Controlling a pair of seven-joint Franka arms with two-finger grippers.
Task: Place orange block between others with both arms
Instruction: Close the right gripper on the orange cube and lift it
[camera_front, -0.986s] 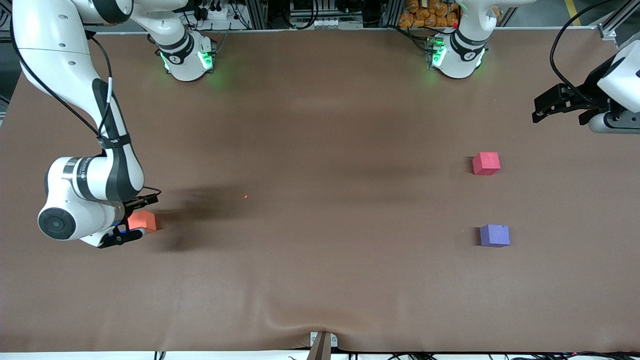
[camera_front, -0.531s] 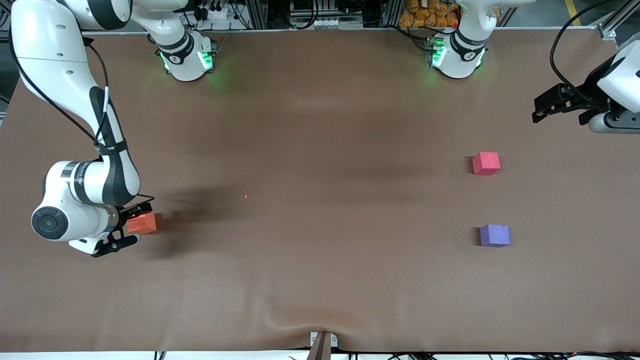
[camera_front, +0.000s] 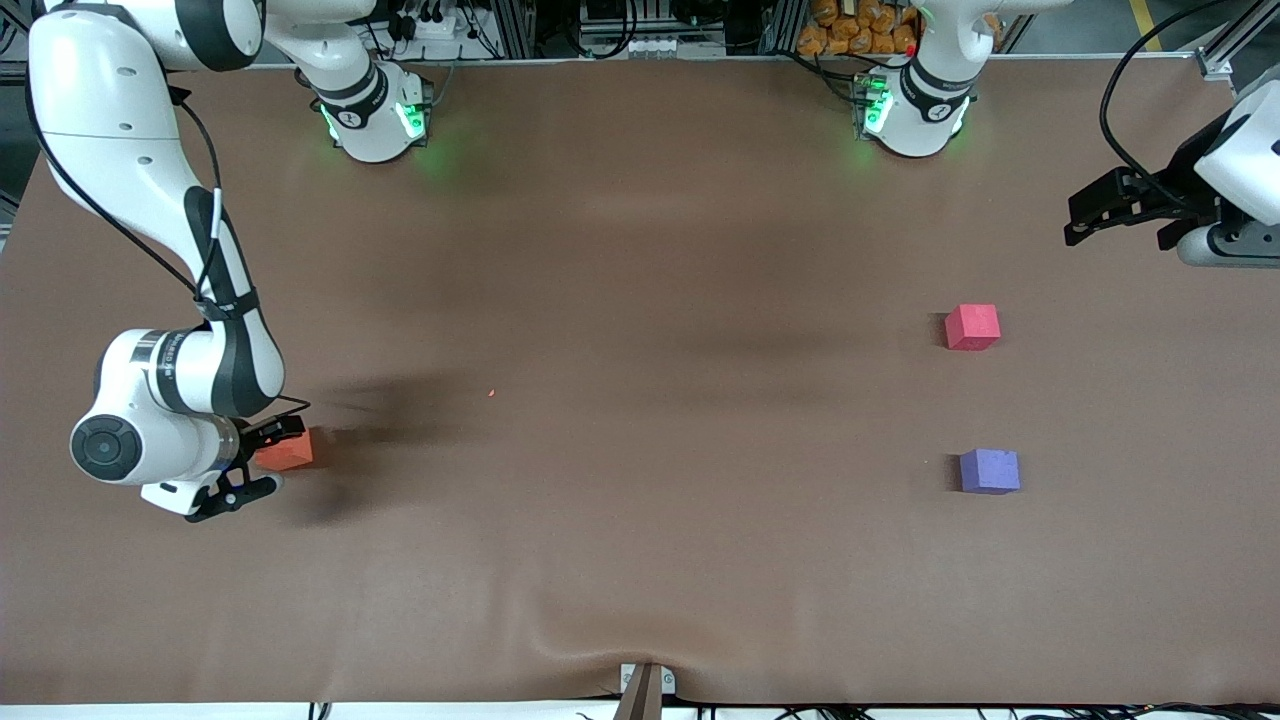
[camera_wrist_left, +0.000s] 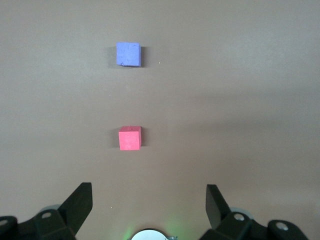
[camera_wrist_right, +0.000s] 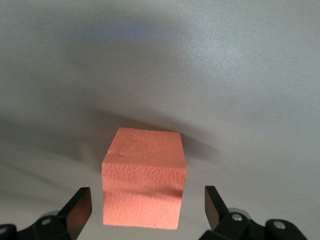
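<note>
Orange block (camera_front: 288, 450) sits on the brown table (camera_front: 640, 520) at the right arm's end, well apart from the two others, and the right gripper (camera_front: 258, 458) is low right beside it with its jaws spread wide and empty. The right wrist view shows the orange block (camera_wrist_right: 144, 182) lying straight ahead, centred in line with the gap between the two fingertips (camera_wrist_right: 80, 207) but not yet between them, so a short forward push looks like all the grasp needs. A cube has no long axis, so the jaws only need to square up with its flat faces. The pinkish-red cube (camera_front: 972, 327) and the purple-blue cube (camera_front: 989, 471) stand at the left arm's end, a wide gap between them. The left gripper (camera_front: 1090, 215) waits there, raised, jaws open on nothing, so the right arm is clearly the nearer one to the block
</note>
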